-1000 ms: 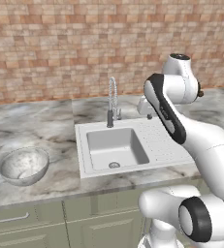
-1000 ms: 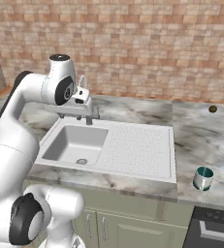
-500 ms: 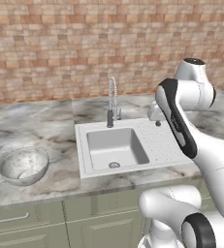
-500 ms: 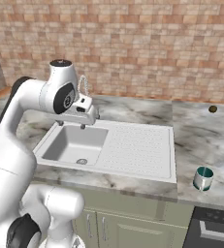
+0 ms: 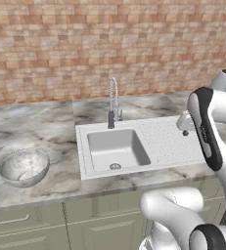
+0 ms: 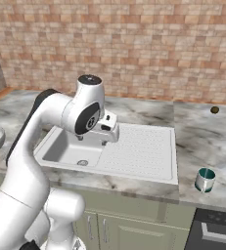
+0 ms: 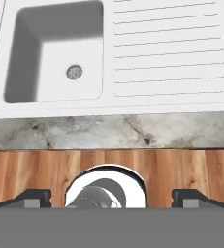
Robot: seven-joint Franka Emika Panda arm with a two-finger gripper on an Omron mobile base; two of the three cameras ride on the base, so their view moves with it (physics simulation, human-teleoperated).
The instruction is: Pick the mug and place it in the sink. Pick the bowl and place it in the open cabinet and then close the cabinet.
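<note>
The small dark green mug stands on the marble counter to the right of the sink, near the front edge. The light grey sink has its basin on the left and a ridged drainboard on the right. At the counter's left end sits the marbled bowl, upright. My gripper is open with nothing between its fingertips. It hangs above the sink's front part, and the hand is far from both mug and bowl. The cabinet is below the counter.
A chrome coiled faucet rises behind the basin. A brick wall backs the counter. A small dark object lies at the back right. Sage-green drawers and doors run below the counter, and a dark appliance sits at lower right.
The arm has swung to the right and toward the counter's front, carrying the hand from the faucet to above the sink. The jaws have spread wider.
</note>
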